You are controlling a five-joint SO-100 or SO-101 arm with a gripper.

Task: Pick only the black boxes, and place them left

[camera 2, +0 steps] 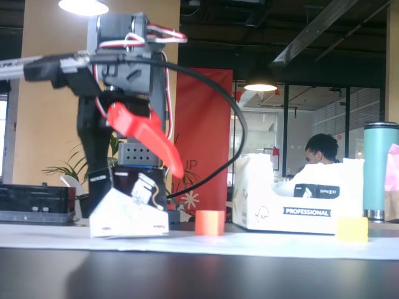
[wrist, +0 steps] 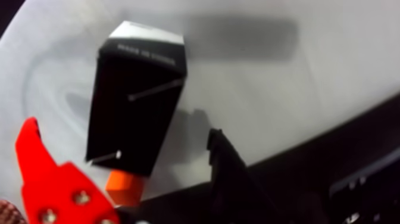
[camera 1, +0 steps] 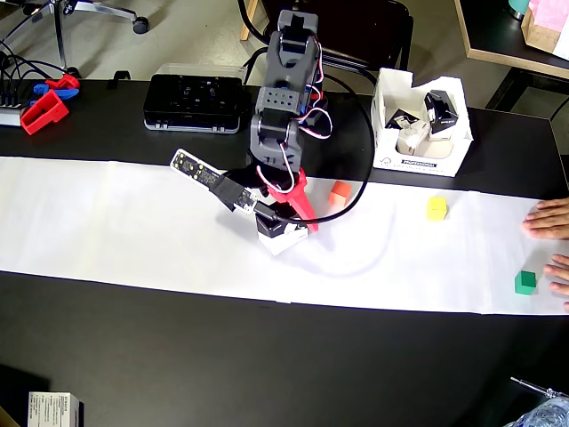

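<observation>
One black box [camera 1: 274,237] with white sides lies tilted on the white paper strip, near its middle. It also shows in the fixed view [camera 2: 128,215] and the wrist view [wrist: 137,89]. My gripper [camera 1: 284,224] is right over it, open. In the wrist view the red jaw stands to the left of the box and the black finger [wrist: 229,173] to the right, both clear of its sides. In the fixed view the red jaw is lifted above the box. More black boxes [camera 1: 440,107] sit in the white open carton [camera 1: 384,151] at the back right.
An orange cube [camera 1: 339,193] lies just right of the gripper, a yellow cube [camera 1: 436,208] further right and a green cube [camera 1: 525,282] near a person's hand [camera 1: 547,218] at the right edge. A black case lies left of the arm, red parts [camera 1: 43,111] at the far left.
</observation>
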